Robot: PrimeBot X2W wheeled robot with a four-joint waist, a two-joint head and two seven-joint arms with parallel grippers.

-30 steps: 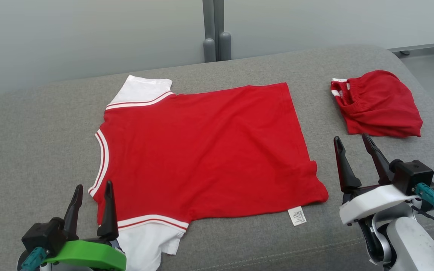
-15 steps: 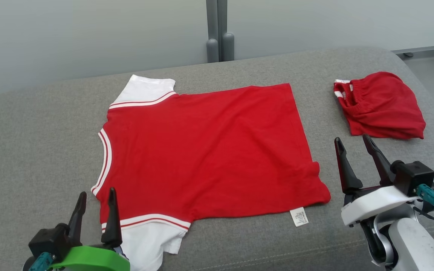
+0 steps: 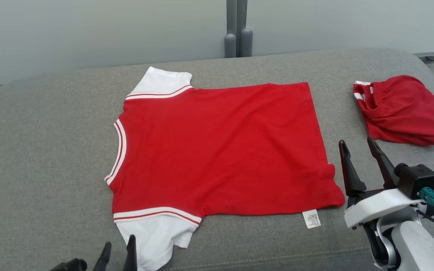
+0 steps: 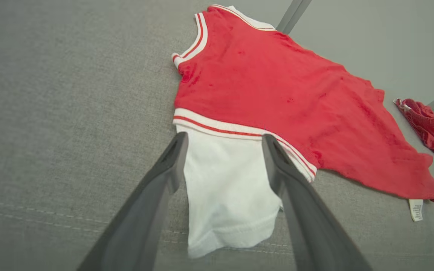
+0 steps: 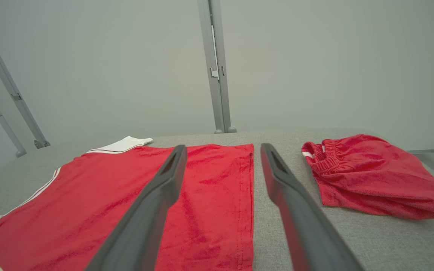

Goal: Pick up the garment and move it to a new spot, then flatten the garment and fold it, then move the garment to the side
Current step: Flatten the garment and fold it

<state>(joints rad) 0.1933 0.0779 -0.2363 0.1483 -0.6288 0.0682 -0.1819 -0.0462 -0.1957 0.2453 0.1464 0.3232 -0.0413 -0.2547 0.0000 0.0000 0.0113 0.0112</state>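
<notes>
Two open, empty jaw pairs: the left gripper [image 4: 224, 138] faces the red T-shirt's [image 3: 217, 150] near white sleeve [image 4: 226, 188], the right gripper [image 3: 356, 142] flanks its hem [image 3: 317, 139]; its length runs crosswise.

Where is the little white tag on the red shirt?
In the head view, the white tag sticks out at the near right corner of the red shirt, on the grey cushion, left of the right claw.

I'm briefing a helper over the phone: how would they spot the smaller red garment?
On the grey cushion, look beyond the big red shirt spread flat in the middle, toward the right end. The shorts lie there apart from it, crumpled in a heap, with a gathered waistband and no white sleeves.
</notes>
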